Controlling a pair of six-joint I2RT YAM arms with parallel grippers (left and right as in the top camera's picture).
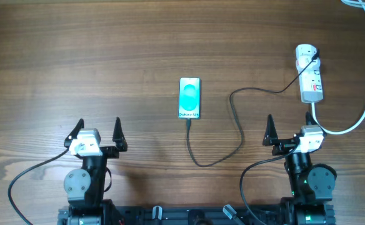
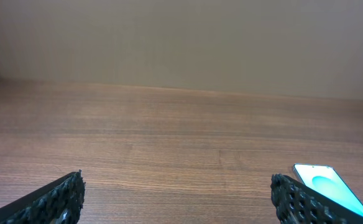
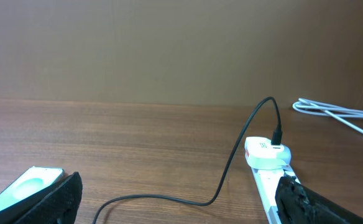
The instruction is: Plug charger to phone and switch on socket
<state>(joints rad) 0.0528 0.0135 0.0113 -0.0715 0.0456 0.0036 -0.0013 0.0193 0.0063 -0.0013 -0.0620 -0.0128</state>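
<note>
The phone (image 1: 190, 97) lies flat at the table's middle, cyan screen up, "Galaxy" text at its near end. It also shows in the left wrist view (image 2: 327, 184) and the right wrist view (image 3: 26, 186). The charger's thin black cable (image 1: 235, 119) runs from a white adapter on the socket (image 1: 310, 81) in loops to the phone's near end, where its connector (image 1: 189, 122) meets the phone. The socket also shows in the right wrist view (image 3: 270, 174). My left gripper (image 1: 97, 132) is open and empty, near-left of the phone. My right gripper (image 1: 290, 130) is open and empty, just short of the socket.
The socket's thick white cord (image 1: 364, 106) curves from its near end out to the right and up to the far right corner; it also shows in the right wrist view (image 3: 337, 113). The wooden table (image 1: 76, 56) stretches to a plain wall behind.
</note>
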